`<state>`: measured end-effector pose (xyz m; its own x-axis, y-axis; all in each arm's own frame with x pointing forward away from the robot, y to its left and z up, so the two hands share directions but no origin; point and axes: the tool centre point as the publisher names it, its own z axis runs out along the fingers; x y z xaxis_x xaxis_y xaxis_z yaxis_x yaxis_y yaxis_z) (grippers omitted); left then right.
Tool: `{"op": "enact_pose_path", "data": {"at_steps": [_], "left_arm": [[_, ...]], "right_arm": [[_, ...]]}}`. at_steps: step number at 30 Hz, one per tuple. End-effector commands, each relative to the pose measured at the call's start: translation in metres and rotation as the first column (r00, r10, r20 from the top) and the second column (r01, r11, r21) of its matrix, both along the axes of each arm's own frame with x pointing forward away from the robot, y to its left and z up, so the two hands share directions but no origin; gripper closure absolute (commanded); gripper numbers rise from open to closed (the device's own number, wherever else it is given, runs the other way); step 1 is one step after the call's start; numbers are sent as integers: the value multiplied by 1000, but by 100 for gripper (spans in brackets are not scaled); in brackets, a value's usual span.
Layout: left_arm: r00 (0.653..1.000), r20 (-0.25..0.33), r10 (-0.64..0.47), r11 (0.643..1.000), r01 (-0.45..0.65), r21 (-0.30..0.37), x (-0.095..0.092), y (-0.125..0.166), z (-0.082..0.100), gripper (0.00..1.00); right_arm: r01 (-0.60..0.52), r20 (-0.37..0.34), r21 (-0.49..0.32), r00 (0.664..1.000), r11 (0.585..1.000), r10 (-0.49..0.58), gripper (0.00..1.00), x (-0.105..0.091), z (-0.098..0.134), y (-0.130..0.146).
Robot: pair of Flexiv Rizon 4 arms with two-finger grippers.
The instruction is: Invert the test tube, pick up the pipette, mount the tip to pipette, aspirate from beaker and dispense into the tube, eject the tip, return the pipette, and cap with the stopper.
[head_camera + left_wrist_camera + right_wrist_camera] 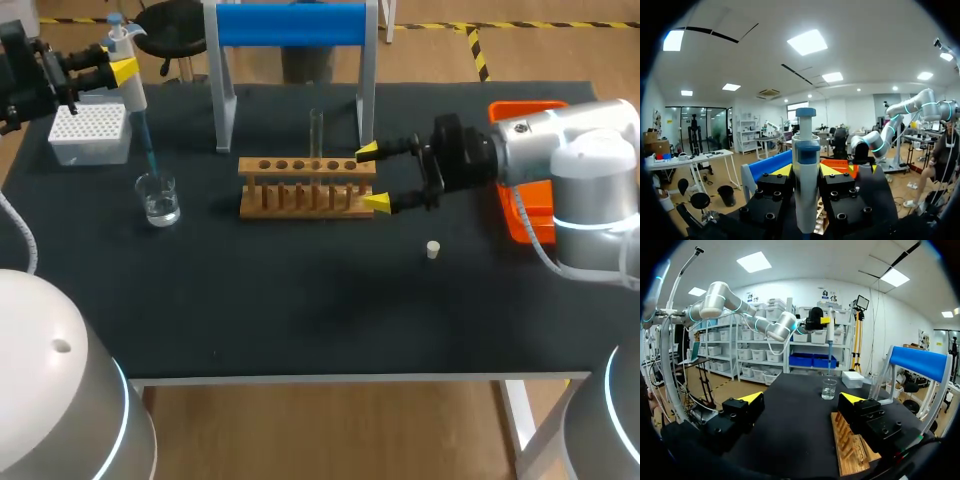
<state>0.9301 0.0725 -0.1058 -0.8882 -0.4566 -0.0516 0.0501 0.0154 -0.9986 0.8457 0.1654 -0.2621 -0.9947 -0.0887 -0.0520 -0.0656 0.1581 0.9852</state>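
My left gripper (118, 70) is shut on the white and blue pipette (133, 95), holding it upright at the table's back left. The pipette's blue tip reaches down into the glass beaker (158, 198), which holds clear liquid. In the left wrist view the pipette (806, 165) stands between the yellow fingers of that gripper (806, 172). A glass test tube (316, 135) stands upright in the wooden rack (308, 187). My right gripper (375, 177) is open, one finger on each side of the rack's right end. The small pale stopper (433, 250) lies on the mat in front of it.
A white tip box (90, 133) sits at the back left beside the beaker. A stand with a blue bar (290, 25) rises behind the rack. An orange tray (520, 170) lies at the right edge, partly under my right arm.
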Motion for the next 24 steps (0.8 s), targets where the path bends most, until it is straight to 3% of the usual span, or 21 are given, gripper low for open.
{"op": "enact_pose_path", "data": {"at_steps": [1,9,24], "left_arm": [[1000,2,-1,1000,1,-1,0,0,0,100],[1000,2,-1,1000,1,-1,0,0,0,100],[1000,2,-1,1000,1,-1,0,0,0,100]], "right_arm": [[46,6,-23,999,999,-46,0,-9,6,17],[87,45,-88,996,992,-83,0,-24,17,65],[167,61,-158,985,973,-159,0,-48,15,162]]}}
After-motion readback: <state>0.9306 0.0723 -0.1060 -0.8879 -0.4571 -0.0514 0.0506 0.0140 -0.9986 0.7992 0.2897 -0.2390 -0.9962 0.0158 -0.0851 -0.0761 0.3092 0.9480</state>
